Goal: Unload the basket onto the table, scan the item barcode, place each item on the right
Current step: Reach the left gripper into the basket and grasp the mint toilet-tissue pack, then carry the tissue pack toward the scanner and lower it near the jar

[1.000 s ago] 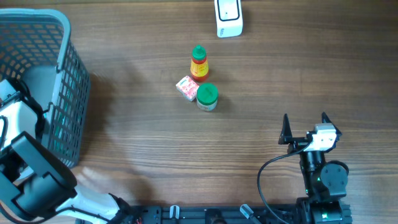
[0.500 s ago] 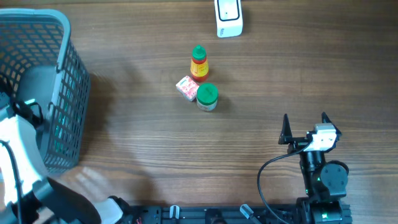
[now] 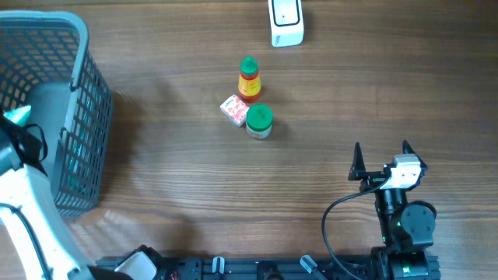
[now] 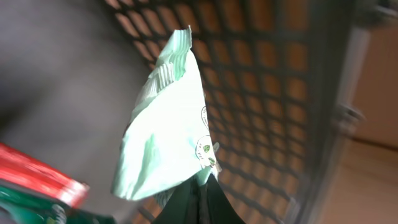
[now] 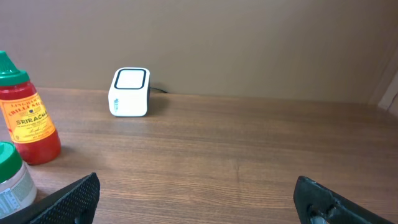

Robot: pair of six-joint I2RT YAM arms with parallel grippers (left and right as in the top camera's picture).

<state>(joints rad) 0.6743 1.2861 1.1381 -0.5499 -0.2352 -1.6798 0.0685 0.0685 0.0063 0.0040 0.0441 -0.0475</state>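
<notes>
you have the left gripper (image 4: 199,191) inside the grey basket (image 3: 84,93), jaws pinched closed on the bottom edge of a pale green packet (image 4: 166,127). the packet stands up from the fingertips, tilted, its crimped top corner towards the basket's mesh wall. below and beside it in the basket, in the left wrist view, lies a red packet (image 4: 37,177) with something green under it, too blurred to name. you have the right gripper (image 3: 381,149) well away from the basket, low over the wooden table (image 3: 179,187), jaws spread wide and holding nothing. the white scanner (image 3: 285,22) sits well apart from the basket at the far edge of the table, upright. between the basket and the right gripper stand a red sauce bottle (image 3: 248,78) with a green cap, a jar (image 3: 259,120) with a green lid and a small pink box (image 3: 233,109), the box touching the jar.
</notes>
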